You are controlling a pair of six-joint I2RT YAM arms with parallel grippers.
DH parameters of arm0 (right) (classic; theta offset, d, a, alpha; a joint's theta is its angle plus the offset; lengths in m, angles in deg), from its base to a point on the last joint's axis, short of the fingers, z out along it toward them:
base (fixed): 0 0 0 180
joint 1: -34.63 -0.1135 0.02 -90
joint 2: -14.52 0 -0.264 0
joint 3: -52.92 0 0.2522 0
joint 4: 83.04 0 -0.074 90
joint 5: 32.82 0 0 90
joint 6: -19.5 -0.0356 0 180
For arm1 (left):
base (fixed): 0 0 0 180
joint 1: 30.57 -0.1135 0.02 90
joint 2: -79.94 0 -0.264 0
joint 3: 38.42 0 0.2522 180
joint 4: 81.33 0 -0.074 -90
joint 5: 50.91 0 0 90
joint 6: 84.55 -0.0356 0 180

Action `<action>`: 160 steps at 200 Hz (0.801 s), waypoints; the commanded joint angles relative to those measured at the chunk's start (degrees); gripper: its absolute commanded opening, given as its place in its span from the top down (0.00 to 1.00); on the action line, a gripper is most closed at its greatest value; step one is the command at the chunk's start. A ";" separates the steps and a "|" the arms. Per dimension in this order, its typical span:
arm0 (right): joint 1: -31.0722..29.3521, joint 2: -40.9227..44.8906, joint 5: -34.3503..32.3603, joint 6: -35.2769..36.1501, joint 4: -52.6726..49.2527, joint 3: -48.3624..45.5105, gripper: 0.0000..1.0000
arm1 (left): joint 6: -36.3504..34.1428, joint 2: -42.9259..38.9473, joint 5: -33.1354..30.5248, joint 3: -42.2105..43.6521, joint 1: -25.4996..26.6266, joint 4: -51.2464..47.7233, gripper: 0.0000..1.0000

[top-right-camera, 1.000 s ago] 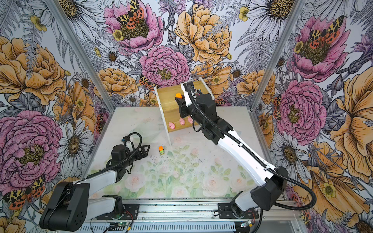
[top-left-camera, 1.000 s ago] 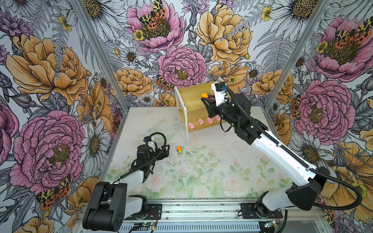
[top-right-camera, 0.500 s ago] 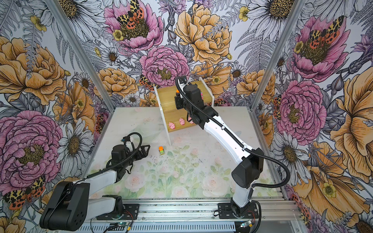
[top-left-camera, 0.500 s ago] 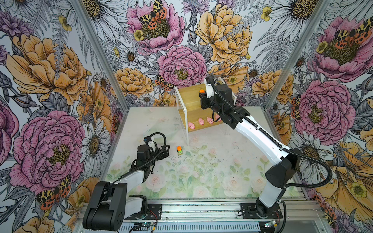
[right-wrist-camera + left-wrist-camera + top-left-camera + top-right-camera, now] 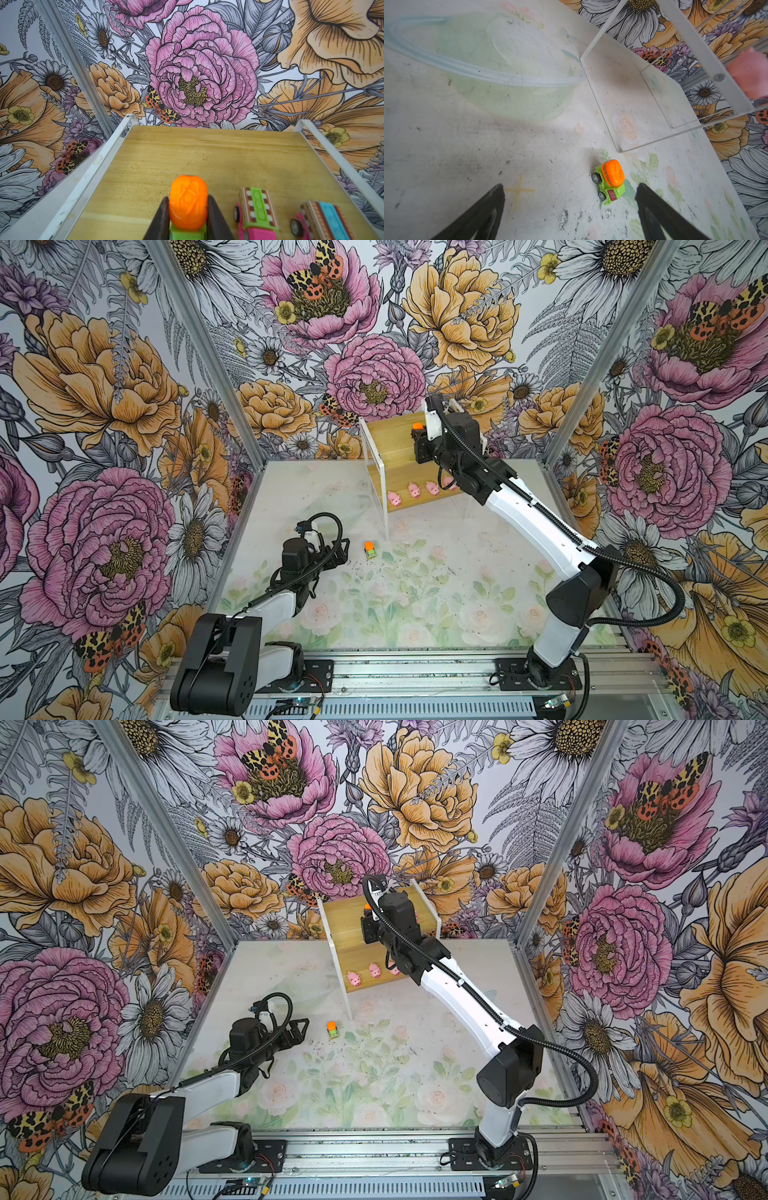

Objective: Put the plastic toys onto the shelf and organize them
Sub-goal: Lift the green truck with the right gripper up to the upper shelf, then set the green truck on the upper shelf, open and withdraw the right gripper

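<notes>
The right claw point(image 5: 187, 199) is pressed onto an orange-and-green toy truck point(image 5: 188, 193), its two black fingers point(image 5: 164, 216) pinching the round orange drum from either side. It holds this truck over the upper board of the shelf point(image 5: 207, 153), a small stepped rack of light wooden boards in a thin white metal frame standing at the back of the floral-printed white worktop point(image 5: 415, 593). Whether the wheels touch the board cannot be told.

Just beside the held truck on the same upper board stand a pink truck with a green striped top point(image 5: 256, 207) and, beyond it, a pink truck with a blue striped top point(image 5: 326, 220).

Along the lower board four small pink plastic pigs point(image 5: 414, 490) sit in a row. The one nearest the right arm is partly hidden by it, so a top view shows only three point(image 5: 375, 970).

The left claw point(image 5: 570, 187) is spread wide and holds nothing, lying low over the worktop, well apart from the shelf. A second orange-and-green truck point(image 5: 609, 182) stands on the worktop in front of the shelf's near white leg. It is a little way ahead of the tips of the two spread fingers, not between them. Both top views show this truck point(image 5: 370, 549) point(image 5: 332, 1029) alone on the worktop.
</notes>
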 commanded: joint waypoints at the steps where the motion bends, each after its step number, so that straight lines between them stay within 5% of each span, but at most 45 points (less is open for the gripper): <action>1: 0.49 0.84 -0.77 -1.28 -0.34 0.46 0.78 | 0.23 0.24 1.17 -0.63 -0.75 1.33 0.01; 160: 2.33 -0.21 1.21 -2.82 -0.32 -0.74 0.77 | 0.31 0.22 1.02 -0.63 -0.75 1.25 0.01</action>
